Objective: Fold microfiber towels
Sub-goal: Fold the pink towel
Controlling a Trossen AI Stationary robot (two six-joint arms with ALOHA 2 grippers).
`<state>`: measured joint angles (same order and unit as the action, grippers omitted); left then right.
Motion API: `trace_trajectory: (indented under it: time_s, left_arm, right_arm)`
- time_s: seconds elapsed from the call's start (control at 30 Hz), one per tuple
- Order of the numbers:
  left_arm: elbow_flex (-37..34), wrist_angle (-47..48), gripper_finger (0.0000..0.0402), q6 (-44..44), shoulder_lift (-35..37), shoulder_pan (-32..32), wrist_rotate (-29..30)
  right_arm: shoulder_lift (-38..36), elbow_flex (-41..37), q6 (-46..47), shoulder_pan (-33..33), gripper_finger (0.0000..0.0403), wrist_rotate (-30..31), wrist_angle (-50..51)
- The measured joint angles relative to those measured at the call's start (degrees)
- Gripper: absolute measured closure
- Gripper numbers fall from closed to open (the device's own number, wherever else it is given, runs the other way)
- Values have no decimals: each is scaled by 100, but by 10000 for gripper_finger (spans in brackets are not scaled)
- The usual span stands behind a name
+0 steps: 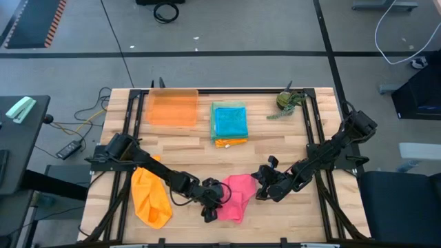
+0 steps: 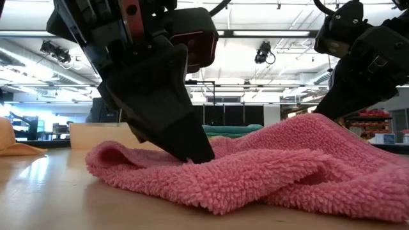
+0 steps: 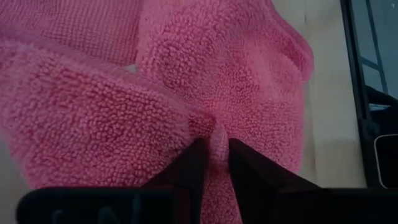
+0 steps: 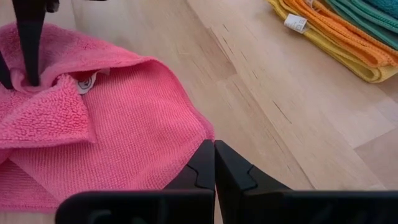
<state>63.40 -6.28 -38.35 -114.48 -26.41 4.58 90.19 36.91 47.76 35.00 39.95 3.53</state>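
Note:
A pink towel [image 1: 240, 196] lies rumpled on the wooden table near its front edge, with a flap folded over and a white tag [image 4: 87, 81] showing. My left gripper [image 1: 215, 200] is at the towel's left side, closing on a ridge of it. My right gripper [image 1: 265, 189] is at its right side, shut on a corner. An orange towel [image 1: 150, 200] lies crumpled on the table to the left. Folded towels sit in a stack [image 1: 229, 124] behind. My left gripper is closing on a raised ridge of the pink towel [image 3: 214, 134] between its two fingertips, slanting down from the table's left. The ridge looks like a fold of more than one layer. The cloth around it rests on the table. My right gripper pinches the pink towel's right corner [image 4: 206, 138] between its shut fingertips, slanting down from the table's right. It looks like a single layer. The cloth rises toward the fingers [image 2: 313, 121], and the rest lies slack on the table.
A translucent orange tray [image 1: 172, 108] stands at the back left and a small green object [image 1: 286, 102] at the back right. Bare wood lies between the stack and the pink towel. Black frame rails run along both sides of the table.

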Motion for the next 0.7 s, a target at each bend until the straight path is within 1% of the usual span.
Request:
trace_trajectory:
  time_s: [0.13,0.27,0.4,0.5,0.6,0.7]
  left_arm:
    - [0,2,342,12,0,0,-4]
    - [-3,30,388,184,43,0,-4]
    - [-7,79,388,394,338,0,-2]
    - [-7,154,392,720,743,-18,7]
    - [-7,220,393,948,1248,-40,58]
    - [-4,332,389,1273,1771,-90,298]
  right_arm:
    - [0,0,0,0,398,0,0]
    - [0,0,-26,0,398,2,0]
    - [-23,0,-177,36,398,2,28]
    - [-196,0,-192,115,398,3,147]
    - [-558,0,-289,263,398,95,306]
    - [-1073,-2,-514,451,398,303,450]
